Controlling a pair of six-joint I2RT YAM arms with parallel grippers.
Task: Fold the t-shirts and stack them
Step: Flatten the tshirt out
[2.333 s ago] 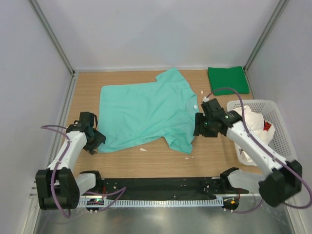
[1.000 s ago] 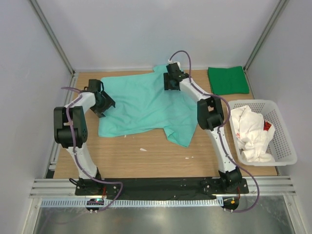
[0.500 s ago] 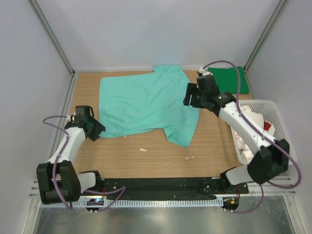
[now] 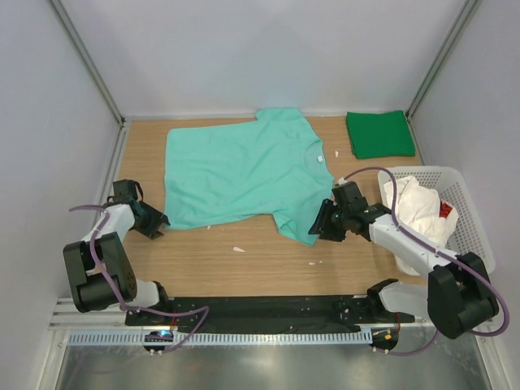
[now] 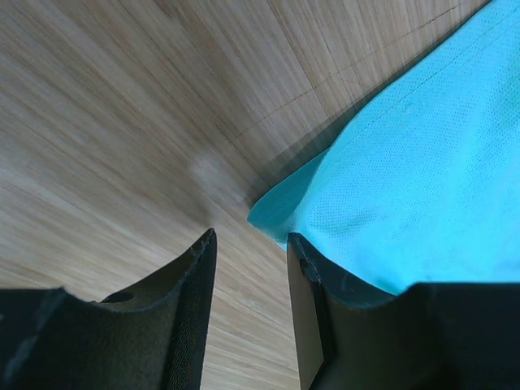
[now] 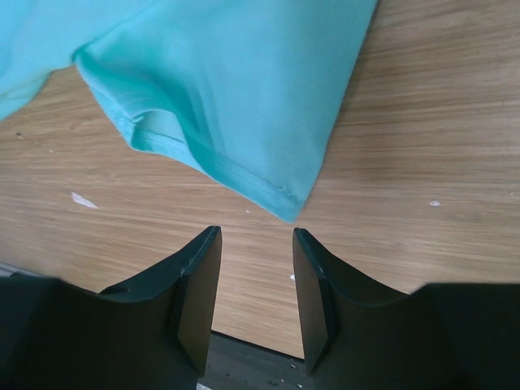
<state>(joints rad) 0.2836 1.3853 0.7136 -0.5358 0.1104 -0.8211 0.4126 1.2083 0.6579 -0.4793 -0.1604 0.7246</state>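
Shirt (image 4: 244, 175) lies flat on the tabletop (image 4: 244, 264). Your left end effector (image 5: 251, 242) faces its hem corner, right end effector (image 6: 257, 236) the sleeve tip just ahead; both released, empty, likely lined up to pinch.

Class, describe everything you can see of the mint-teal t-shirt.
The mint-teal t-shirt is soft, finely knit fabric with short sleeves and a round collar toward the right. It lies spread nearly flat on the wooden table, slightly rumpled along its near edge. One hem corner lies at the open fingertips of the left tool.
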